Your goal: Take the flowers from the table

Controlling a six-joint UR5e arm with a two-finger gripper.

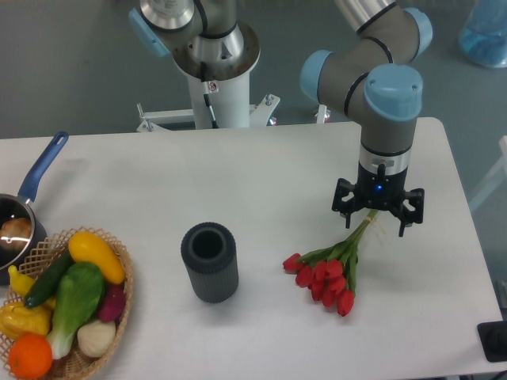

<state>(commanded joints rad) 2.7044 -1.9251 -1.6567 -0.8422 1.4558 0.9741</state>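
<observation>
Fingers (347, 214): spread wide, pointing down, well above the stem ends; not touching the stems.
Gripper (378, 218): above the right part of the table (261, 174), on the grey arm (386, 119).
Flowers (331, 273): lying on the table, red buds toward the lower left, green stems running up right below the fingers.
Dark cylinder (210, 262): upright, left of the buds, apart from them.
Wicker basket (119, 317): lower left, holding vegetables.
Pan (24, 214): blue handle, left edge.

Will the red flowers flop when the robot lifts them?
Probably a little. The flowers have thin stems with the buds bunched at the far end from the end effector, so the heads may droop. They look light.
</observation>
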